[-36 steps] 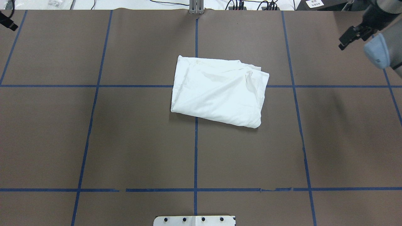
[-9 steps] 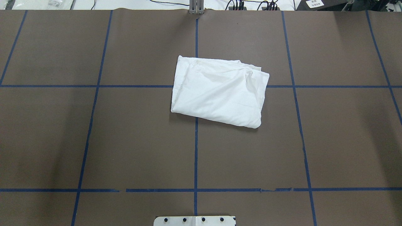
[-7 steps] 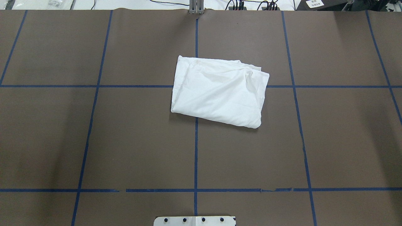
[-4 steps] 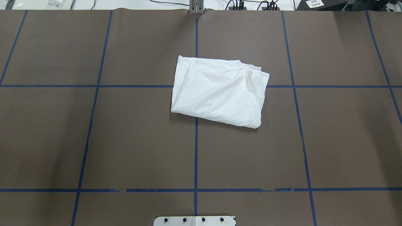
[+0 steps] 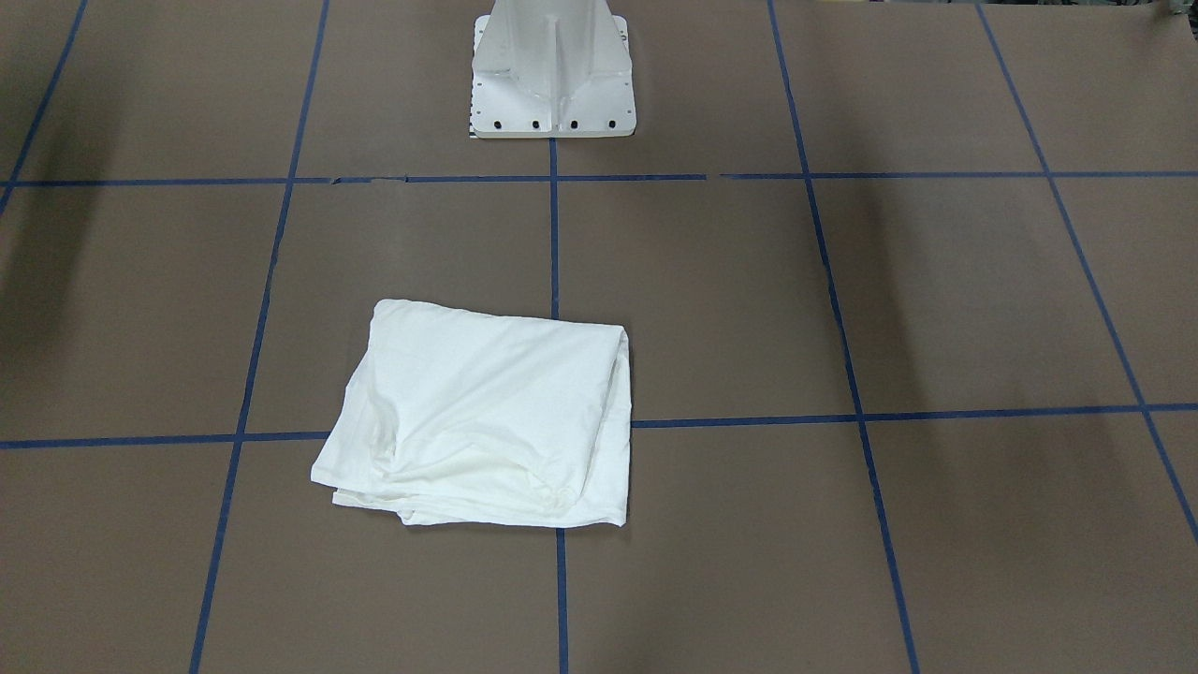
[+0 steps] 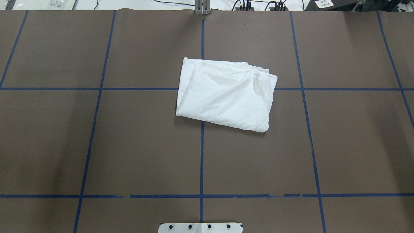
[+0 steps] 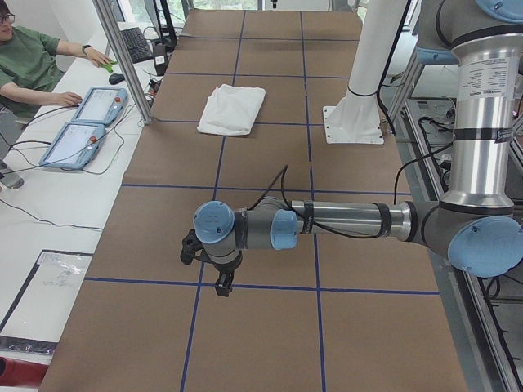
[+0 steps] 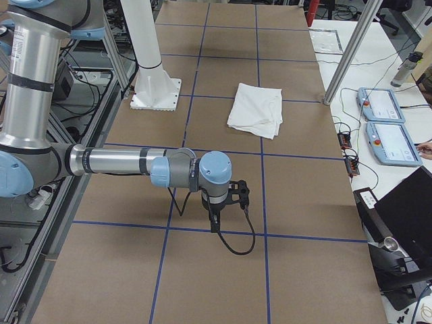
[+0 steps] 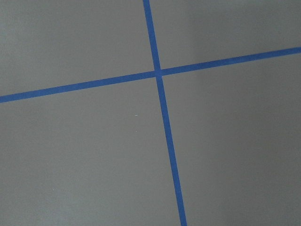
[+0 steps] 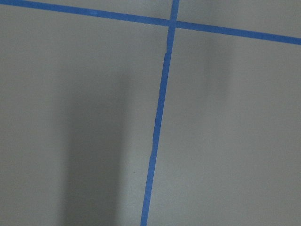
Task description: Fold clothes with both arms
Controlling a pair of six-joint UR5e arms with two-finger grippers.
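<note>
Out in front of the pedestal [image 5: 552, 75], on the table [image 6: 355, 145]: white shirt [image 6: 226, 94], folded into a rumpled rectangle, touched by nothing. Far to either side of the pedestal, left gripper [image 7: 221, 283] and right gripper [image 8: 214, 220] low over the table; open or closed, cannot tell.

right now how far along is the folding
Done: the T-shirt lies as a compact folded rectangle on the table, uneven layers showing along one edge. In hand: nothing; the left gripper and right gripper hang over bare table, far from it. Left: probably nothing beyond neatening that edge.
</note>
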